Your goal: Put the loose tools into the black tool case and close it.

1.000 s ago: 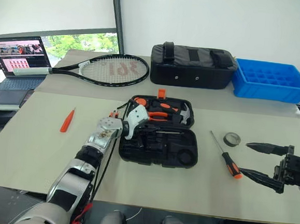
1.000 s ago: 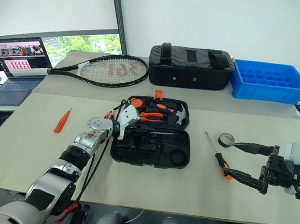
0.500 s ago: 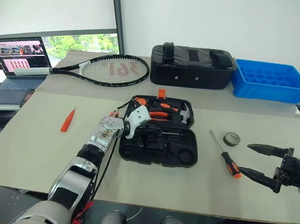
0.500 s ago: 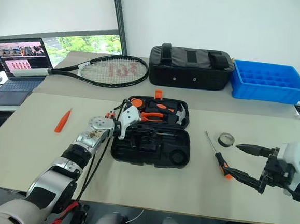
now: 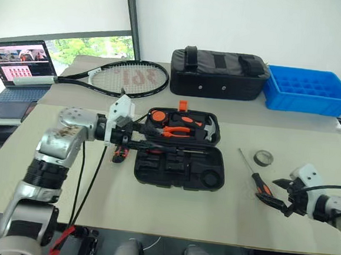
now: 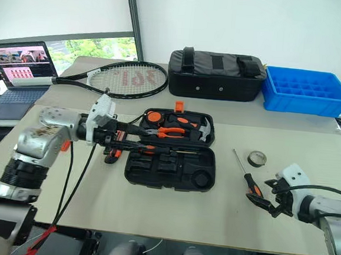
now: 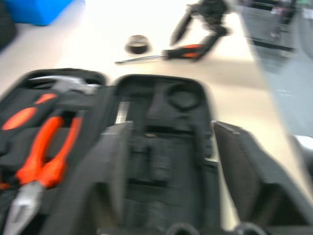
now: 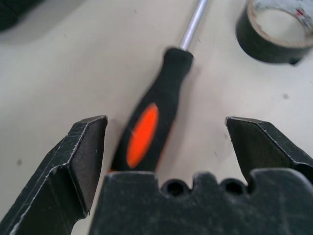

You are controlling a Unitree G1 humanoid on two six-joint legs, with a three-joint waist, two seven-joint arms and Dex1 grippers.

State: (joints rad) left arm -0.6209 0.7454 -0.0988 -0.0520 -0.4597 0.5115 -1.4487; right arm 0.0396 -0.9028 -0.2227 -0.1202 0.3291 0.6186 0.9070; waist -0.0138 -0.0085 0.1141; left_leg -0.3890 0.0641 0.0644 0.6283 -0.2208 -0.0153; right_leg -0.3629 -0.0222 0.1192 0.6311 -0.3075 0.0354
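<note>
Both fingers of the right pincer (image 6: pixel 269 200) straddle the screwdriver (image 8: pixel 146 128) on the desk (image 5: pixel 211 213) beside the open tool case (image 5: pixel 180 149) (nothing gripped); closing off-centre could roll it away.

The black tool case (image 5: pixel 179 155) lies open and flat, with orange-handled pliers (image 5: pixel 176 130) and a hammer in its far half. Right of the case lie a black-and-orange screwdriver (image 5: pixel 257 178) and, beyond it, a small grey tape roll (image 5: pixel 264 158). Another black-and-orange tool (image 5: pixel 119 154) lies by the case's left edge.
</note>
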